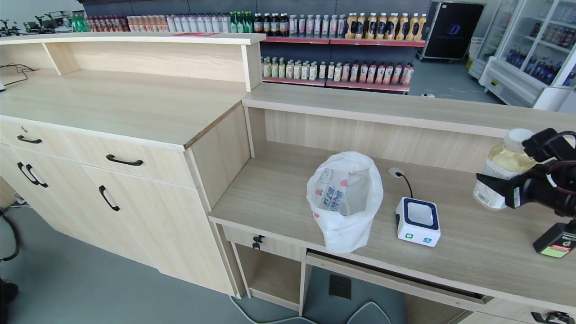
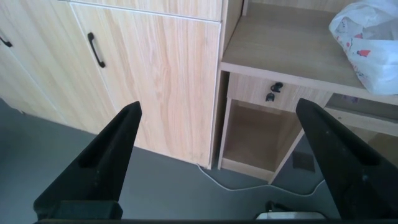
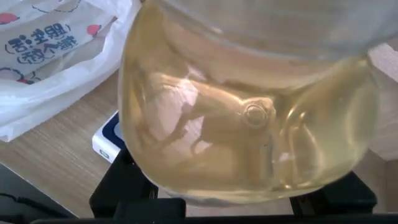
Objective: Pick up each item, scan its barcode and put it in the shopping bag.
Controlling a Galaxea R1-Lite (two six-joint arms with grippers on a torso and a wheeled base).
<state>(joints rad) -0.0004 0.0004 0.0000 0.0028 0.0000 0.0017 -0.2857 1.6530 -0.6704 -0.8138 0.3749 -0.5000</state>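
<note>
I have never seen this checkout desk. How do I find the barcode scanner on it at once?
Look at the lower wooden counter, right of the tall cabinet with drawers. A white shopping bag stands on it, and the scanner sits to the bag's right. It is a small white box with a dark-framed window on top and a black cable behind.

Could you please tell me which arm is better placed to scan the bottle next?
Right. The right pincer grips the bottle near the scanner on the counter; the left pincer hangs open low by the cabinet doors.
</note>
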